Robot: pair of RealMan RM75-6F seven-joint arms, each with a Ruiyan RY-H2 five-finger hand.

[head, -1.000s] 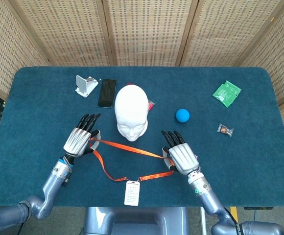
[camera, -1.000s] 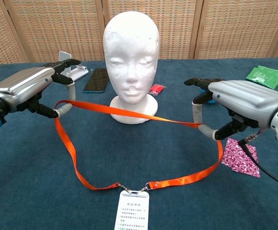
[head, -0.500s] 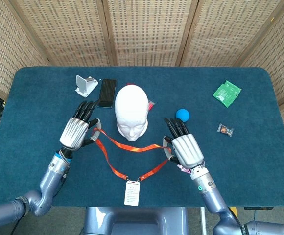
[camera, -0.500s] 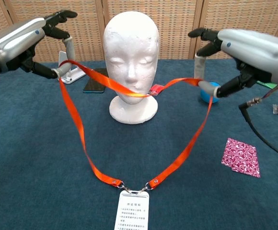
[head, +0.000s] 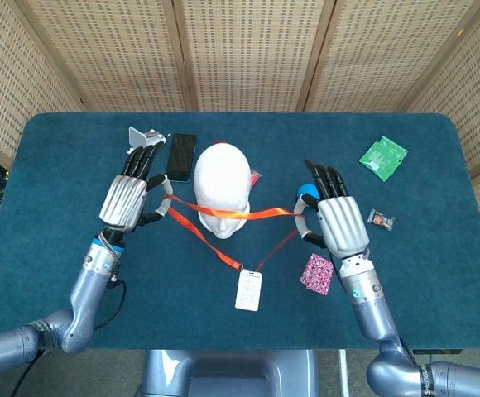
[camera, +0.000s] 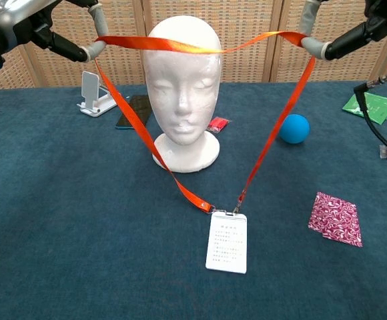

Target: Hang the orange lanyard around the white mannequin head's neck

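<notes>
Fingers of left hand [head: 127, 201] and right hand [head: 340, 222] pinch orange lanyard [camera: 180, 44] taut across mannequin head's [head: 222, 188] forehead.
Risk: strap snags on the crown w/o more lift; badge [camera: 226, 242] lying on the table at 6 o'clock may drag.

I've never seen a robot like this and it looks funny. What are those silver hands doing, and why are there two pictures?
Those are a robot's two arms, each ending in a metal hand. One picture looks down from a camera in the robot's head; the other looks forward from its chest, so you see the same moment twice.

The left hand and the right hand each hold a side of an orange lanyard, a neck strap, stretched across the forehead of a white mannequin head. A white badge card on the strap lies on the table.

On the blue table also lie a blue ball, a black phone, a white phone stand, a green packet, a small wrapped sweet and a pink patterned packet.
</notes>
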